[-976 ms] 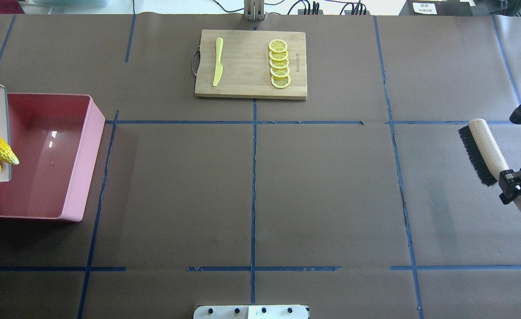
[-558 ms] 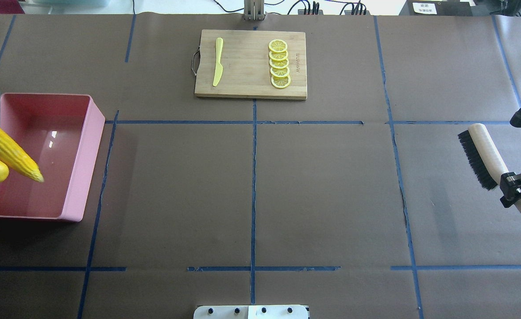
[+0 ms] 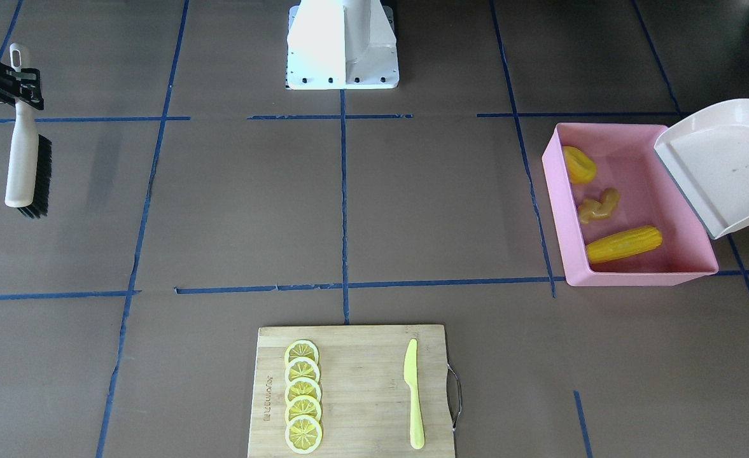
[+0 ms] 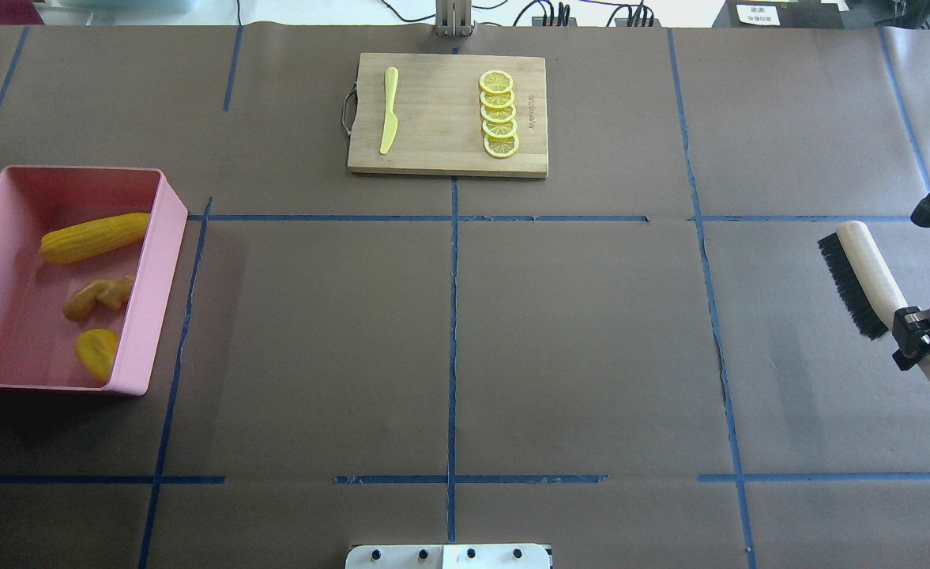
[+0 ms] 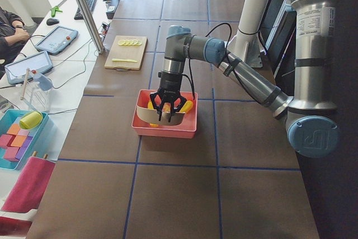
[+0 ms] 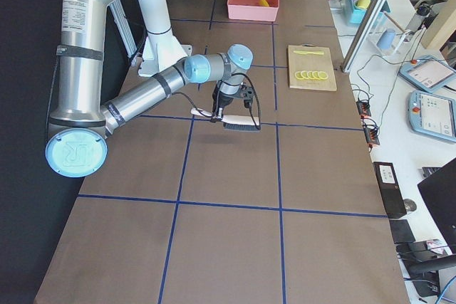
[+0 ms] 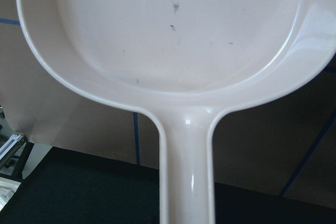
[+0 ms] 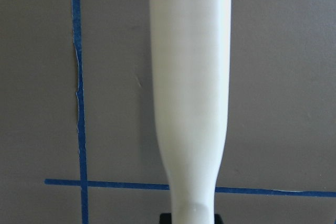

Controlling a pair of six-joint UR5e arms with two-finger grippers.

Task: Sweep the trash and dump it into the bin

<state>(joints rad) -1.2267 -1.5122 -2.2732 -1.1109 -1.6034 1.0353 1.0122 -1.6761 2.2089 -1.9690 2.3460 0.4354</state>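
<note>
The pink bin (image 4: pixel 156 276) stands at the table's left end, at the right in the front view (image 3: pixel 555 210). In it lie the corn cob (image 4: pixel 95 237), the ginger root (image 4: pixel 99 297) and the yellow lump (image 4: pixel 97 353). The beige dustpan (image 3: pixel 724 165) hangs tilted and empty over the bin's outer edge. Its handle (image 7: pixel 186 182) runs toward the left wrist camera. My left gripper (image 5: pixel 166 113) shows only in the left side view, shut on the dustpan handle. My right gripper (image 4: pixel 927 332) is shut on the brush (image 4: pixel 860 273) handle at the far right.
A wooden cutting board (image 4: pixel 433 158) at the far middle carries several lemon slices (image 4: pixel 499 113) and a yellow-green knife (image 4: pixel 389 109). Blue tape lines cross the brown table cover. The robot's base plate (image 4: pixel 449 557) sits at the near edge.
The corn cob and yellow lump slid off the dustpan into the bin, and the ginger root now lies there too. The dustpan has tipped steeper and drawn left. The right arm barely moved.
</note>
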